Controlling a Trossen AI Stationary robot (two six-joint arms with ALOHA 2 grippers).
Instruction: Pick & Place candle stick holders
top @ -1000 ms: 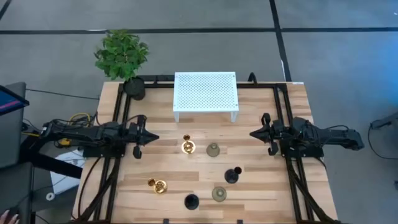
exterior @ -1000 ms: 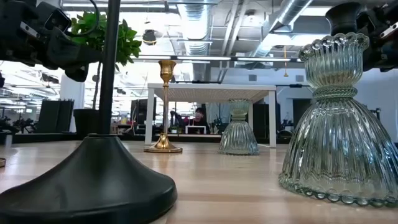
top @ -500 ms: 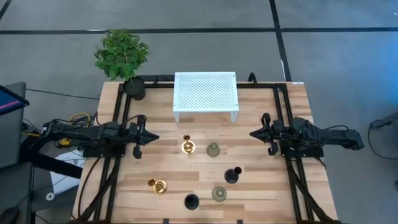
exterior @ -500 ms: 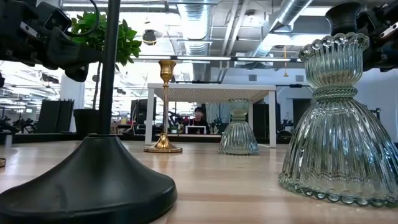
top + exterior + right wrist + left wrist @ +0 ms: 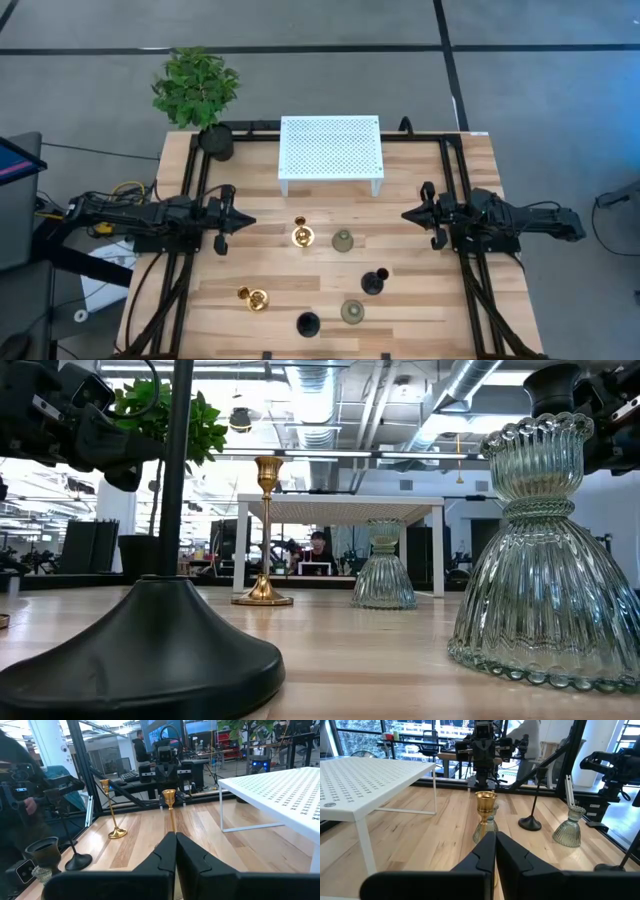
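Both grippers, left gripper [image 5: 246, 221] and right gripper [image 5: 408, 214], are closed and empty; reaching closed would topple the tall gold candle holder [image 5: 301, 235].

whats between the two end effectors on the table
In the high view, a gold holder and a grey-green holder stand between the left end effector and right end effector.

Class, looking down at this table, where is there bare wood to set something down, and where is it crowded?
Bare wood lies beside the white perforated shelf, on both its sides, and in the table's front corners. The middle and front centre are crowded with candle stick holders.
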